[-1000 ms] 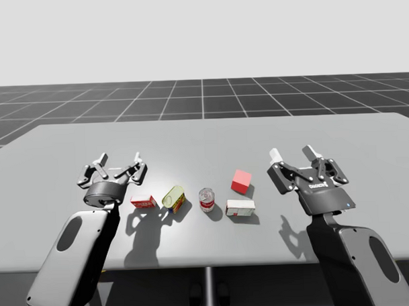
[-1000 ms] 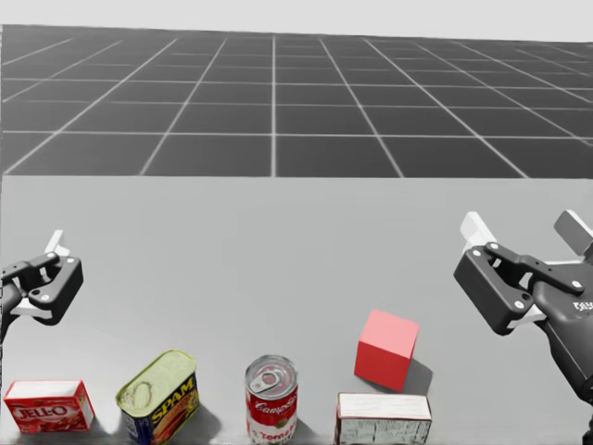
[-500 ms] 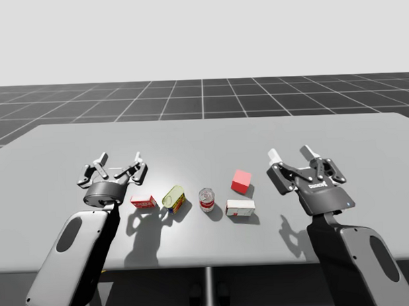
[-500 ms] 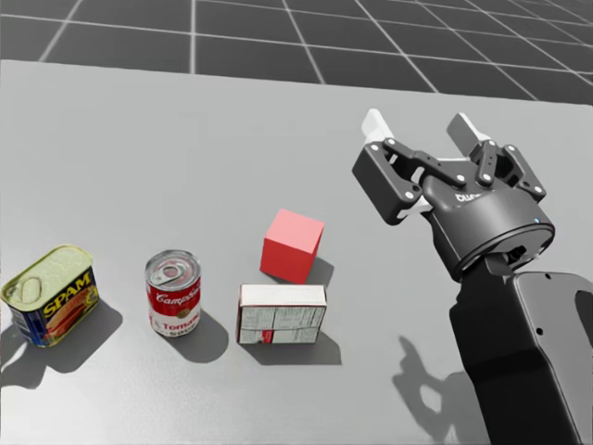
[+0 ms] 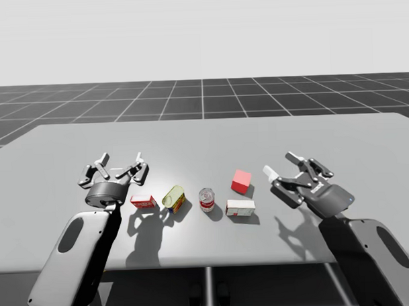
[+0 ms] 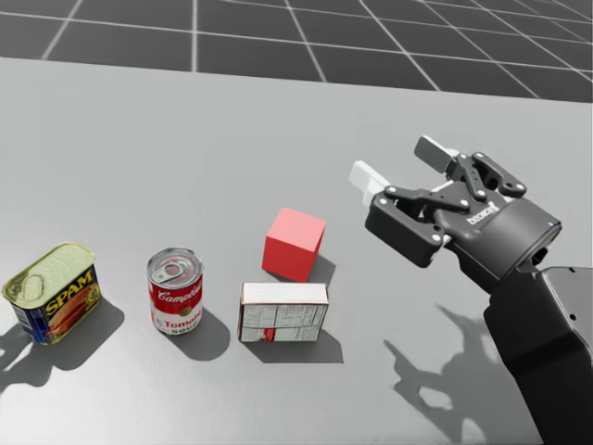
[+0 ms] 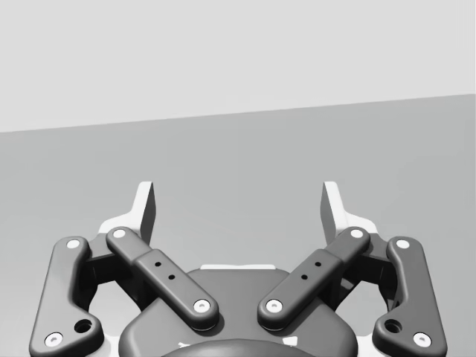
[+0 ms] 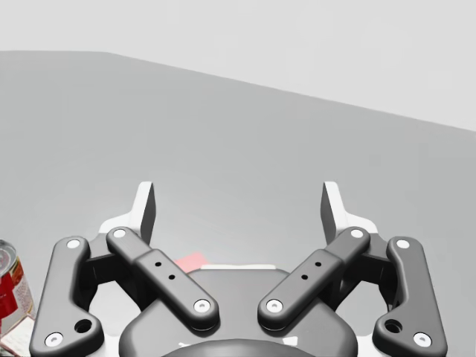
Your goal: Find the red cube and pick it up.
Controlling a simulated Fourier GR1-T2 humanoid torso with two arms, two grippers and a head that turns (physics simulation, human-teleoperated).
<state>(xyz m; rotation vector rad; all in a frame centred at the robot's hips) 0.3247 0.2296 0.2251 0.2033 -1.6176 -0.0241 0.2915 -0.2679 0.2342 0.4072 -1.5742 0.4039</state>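
The red cube point(image 5: 241, 181) point(image 6: 294, 243) stands on the grey table point(image 5: 204, 136), just behind a white box. My right gripper point(image 5: 281, 164) point(image 6: 398, 162) point(image 8: 238, 204) is open to the right of the cube and apart from it, tilted over with its fingertips pointing left and away. In the right wrist view a sliver of the red cube point(image 8: 192, 260) peeks out under the gripper's body. My left gripper point(image 5: 121, 158) point(image 7: 238, 204) is open at the table's left with only bare table ahead of it.
A row lies near the front edge: a small red box point(image 5: 143, 201), a yellow and blue tin point(image 5: 173, 198) point(image 6: 54, 292) standing upright, an upright red and white can point(image 5: 207, 199) point(image 6: 176, 289) point(image 8: 9, 286), and the white box point(image 5: 241, 207) point(image 6: 283, 311).
My head has turned down and to the right. My right gripper has dropped lower and tipped over toward the cube's side. The left arm and the objects have stayed put.
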